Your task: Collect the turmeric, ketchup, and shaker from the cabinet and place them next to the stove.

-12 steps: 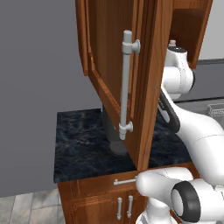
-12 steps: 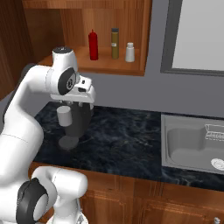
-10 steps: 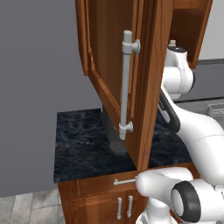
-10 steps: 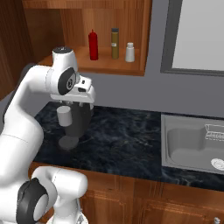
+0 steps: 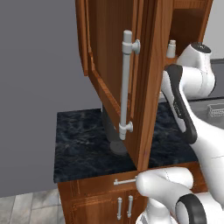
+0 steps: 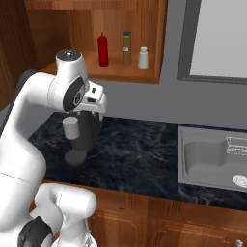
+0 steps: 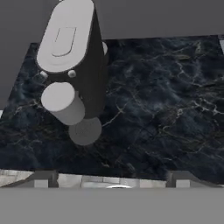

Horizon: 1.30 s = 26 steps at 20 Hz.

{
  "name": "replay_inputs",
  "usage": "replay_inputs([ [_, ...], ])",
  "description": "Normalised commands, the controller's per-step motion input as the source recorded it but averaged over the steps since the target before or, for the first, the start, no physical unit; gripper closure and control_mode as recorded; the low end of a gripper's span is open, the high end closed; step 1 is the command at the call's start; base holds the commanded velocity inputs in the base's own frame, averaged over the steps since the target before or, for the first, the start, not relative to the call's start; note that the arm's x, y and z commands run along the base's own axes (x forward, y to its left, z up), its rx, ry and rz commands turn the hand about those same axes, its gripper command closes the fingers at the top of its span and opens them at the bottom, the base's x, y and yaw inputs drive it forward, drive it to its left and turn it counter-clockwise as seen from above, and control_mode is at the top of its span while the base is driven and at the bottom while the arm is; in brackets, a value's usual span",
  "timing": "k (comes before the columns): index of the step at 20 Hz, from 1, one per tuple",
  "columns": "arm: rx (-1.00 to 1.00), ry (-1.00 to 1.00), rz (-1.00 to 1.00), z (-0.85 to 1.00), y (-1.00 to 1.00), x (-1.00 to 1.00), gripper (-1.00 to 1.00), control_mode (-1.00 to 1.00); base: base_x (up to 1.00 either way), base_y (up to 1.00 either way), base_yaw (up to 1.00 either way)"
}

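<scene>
The cabinet [image 6: 82, 21] stands open, its door [image 5: 105, 52] with the long grey bar handle [image 5: 126, 85] swung out. On its shelf stand the red ketchup [image 6: 102, 49], the taller turmeric bottle [image 6: 126, 47] and the small white shaker [image 6: 143, 57], which also peeks past the door edge [image 5: 171, 49]. My gripper [image 7: 113, 178] is open and holds nothing. It hangs below the shelf and looks down at the dark counter, its fingertips [image 7: 43, 177] set wide apart. The stove is out of view.
A dark grey coffee machine [image 6: 86, 132] with a pale cup [image 6: 71, 128] stands on the black marble counter [image 6: 140, 149] right under my hand, seen from above [image 7: 78, 65]. A steel sink [image 6: 212, 159] lies to the right, below a window [image 6: 217, 38].
</scene>
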Motion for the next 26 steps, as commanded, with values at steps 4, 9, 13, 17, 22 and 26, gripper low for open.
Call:
replay_inputs([
  [4,0.06,-0.29,0.0,0.88,-0.05,-0.33,-1.0,-1.0,0.0,0.0,0.0],
  [9,0.02,-0.24,0.0,0.87,0.12,-0.04,-1.0,-1.0,0.0,0.0,0.0],
  [13,0.01,-0.31,0.0,0.49,0.18,0.0,-1.0,-1.0,0.0,0.0,0.0],
  [17,0.01,-0.4,0.01,0.26,0.14,0.0,-1.0,-1.0,0.0,0.0,0.0],
  [22,0.0,-0.42,0.03,0.05,0.02,0.0,-1.0,-1.0,0.0,0.0,0.0],
  [26,0.0,-0.25,0.0,0.08,0.11,0.0,-1.0,-1.0,0.0,0.0,0.0],
])
